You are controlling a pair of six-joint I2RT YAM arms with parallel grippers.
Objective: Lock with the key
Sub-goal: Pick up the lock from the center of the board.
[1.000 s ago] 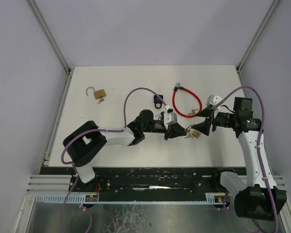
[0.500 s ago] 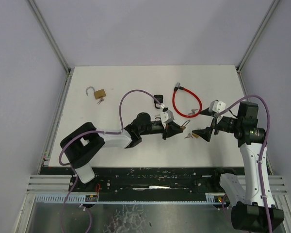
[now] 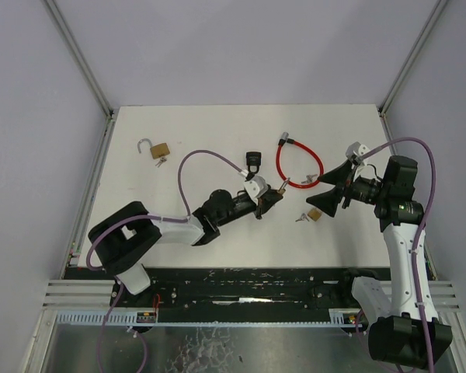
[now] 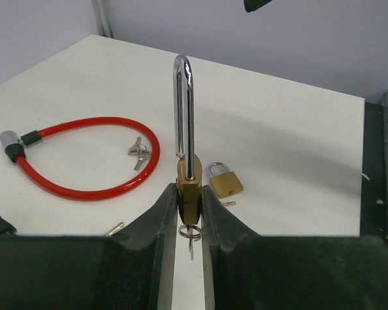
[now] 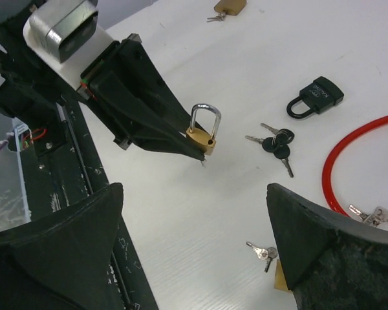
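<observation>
My left gripper (image 4: 189, 197) is shut on the body of a brass padlock (image 4: 189, 181) and holds it upright above the table. Its long steel shackle (image 4: 183, 103) points up, and one leg seems to end just above the body. A key on a ring (image 4: 190, 234) hangs from the padlock's underside between the fingers. In the top view the left gripper (image 3: 273, 194) and padlock (image 3: 282, 187) are at mid-table. My right gripper (image 3: 332, 189) stands wide open to their right, holding nothing. From the right wrist, the held padlock (image 5: 202, 137) is ahead of the right gripper (image 5: 194, 187).
A small shut brass padlock (image 3: 314, 214) and loose keys (image 3: 301, 217) lie under the right gripper. A red cable lock (image 3: 299, 167) and a black padlock (image 3: 253, 161) lie farther back, with black-headed keys (image 5: 277, 142) nearby. An open brass padlock (image 3: 159, 149) lies at far left.
The right gripper has opened wide and risen a little, away from the held padlock. The left gripper has carried the padlock a little back and to the left.
</observation>
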